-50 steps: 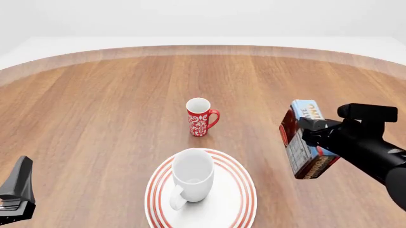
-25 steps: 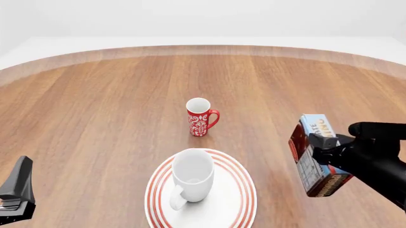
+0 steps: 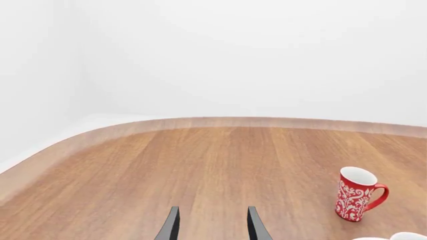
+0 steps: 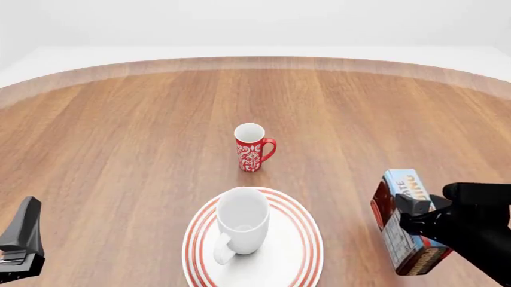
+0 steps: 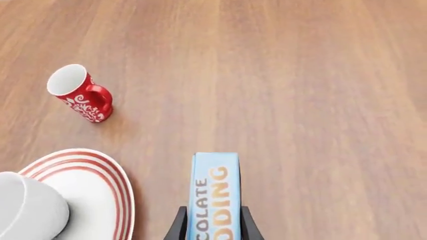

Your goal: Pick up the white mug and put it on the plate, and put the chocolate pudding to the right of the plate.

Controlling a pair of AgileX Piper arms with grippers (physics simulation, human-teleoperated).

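Right gripper (image 4: 408,210): nearest to us on the right, clamped on the chocolate pudding (image 4: 405,220), and the carton hangs tilted, right of the plate (image 4: 307,251) with a clear gap of bare wood between them.
Jaws, right: narrow, pressed to the carton's two sides; the right wrist view shows both fingers hugging it at (image 5: 213,200).
Left gripper (image 3: 211,225): parked low at the near left corner of the table (image 4: 119,149), well apart from everything.
Jaws, left: a modest gap, nothing between the fingers, just wood ahead.
White mug (image 4: 241,224): sitting upright on the plate, handle towards the near-left. That half looks done!
Step in hand: setting the pudding down right of the plate, by my reading.
Doing it well: level the carton so its base meets the wood flat, keep that gap from the plate's rim, lower gently, and open only once it rests, or it may topple from this tilt.
Contact: whether the carton's base touches the table yet, I cannot tell.
Red mug (image 4: 253,147): farther back, upright, beyond the plate, out of the way.
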